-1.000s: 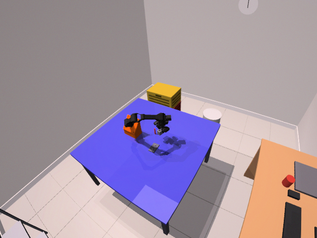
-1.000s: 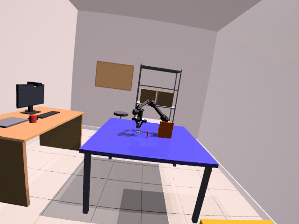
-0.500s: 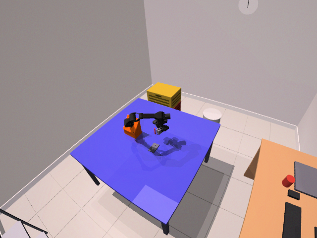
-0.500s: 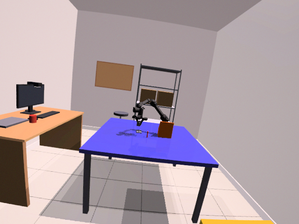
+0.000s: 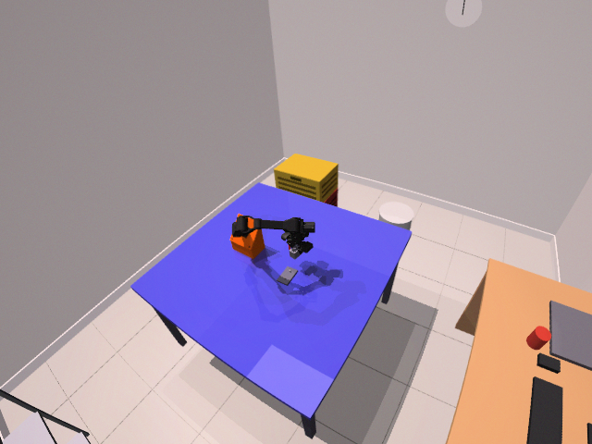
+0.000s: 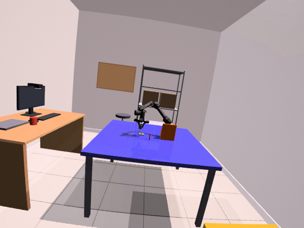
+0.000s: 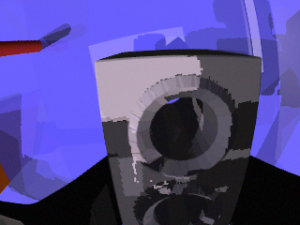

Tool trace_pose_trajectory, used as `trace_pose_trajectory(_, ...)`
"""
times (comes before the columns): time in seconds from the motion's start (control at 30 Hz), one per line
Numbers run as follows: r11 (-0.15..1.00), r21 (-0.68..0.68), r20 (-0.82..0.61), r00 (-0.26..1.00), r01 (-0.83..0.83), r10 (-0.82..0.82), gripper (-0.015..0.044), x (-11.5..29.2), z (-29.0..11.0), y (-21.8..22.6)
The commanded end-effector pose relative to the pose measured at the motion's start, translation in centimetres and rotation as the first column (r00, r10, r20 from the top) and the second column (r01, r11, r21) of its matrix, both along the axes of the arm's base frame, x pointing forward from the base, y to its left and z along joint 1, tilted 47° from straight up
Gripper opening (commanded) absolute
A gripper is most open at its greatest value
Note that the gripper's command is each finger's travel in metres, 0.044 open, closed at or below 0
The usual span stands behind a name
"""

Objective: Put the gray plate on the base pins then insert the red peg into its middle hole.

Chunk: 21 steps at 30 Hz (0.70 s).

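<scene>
1. Above the big blue worktop [image 5: 305, 334], the black robot arm [image 5: 272, 223] reaches out from its orange box base [image 5: 246, 244].
2. The jaws are pinching the flat gray plate with round holes [image 7: 178, 150]. They stand part way open because the plate sits between them.
3. In the wrist view the plate fills the middle, hanging over the blue worktop. Its big round middle hole shows dark.
4. The gripper [image 6: 140, 125] hangs in the air, up off the worktop.
5. The small dark gray base [image 5: 288, 275] lies flat on the worktop, near the gripper and lower down. I cannot make out its two pins.
6. The thin red peg [image 6: 149, 136] stands on the worktop between the base and the orange box.
7. In the room there is a yellow crate [image 5: 305, 176] in the corner, a white round stool [image 5: 396, 214], and a light brown desk [image 5: 497, 363] with a red cup [image 5: 538, 336].
</scene>
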<state>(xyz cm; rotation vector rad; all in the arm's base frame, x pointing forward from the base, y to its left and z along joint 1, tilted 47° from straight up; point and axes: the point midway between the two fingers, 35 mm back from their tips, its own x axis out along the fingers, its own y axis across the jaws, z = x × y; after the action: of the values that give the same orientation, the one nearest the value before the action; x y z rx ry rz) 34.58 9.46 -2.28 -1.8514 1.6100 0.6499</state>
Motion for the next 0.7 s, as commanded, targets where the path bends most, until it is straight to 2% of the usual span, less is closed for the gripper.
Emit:
trace_pose_trajectory(0.0, 1.0, -0.004, -0.01, 1.0, -0.017, 0.017, 0.0, 0.2, 0.5, -1.0)
trace_pose_trajectory(0.67, 0.995, -0.027, -0.092, 0.991, -0.1, 0.097, 0.0, 0.7, 2.5, -7.2)
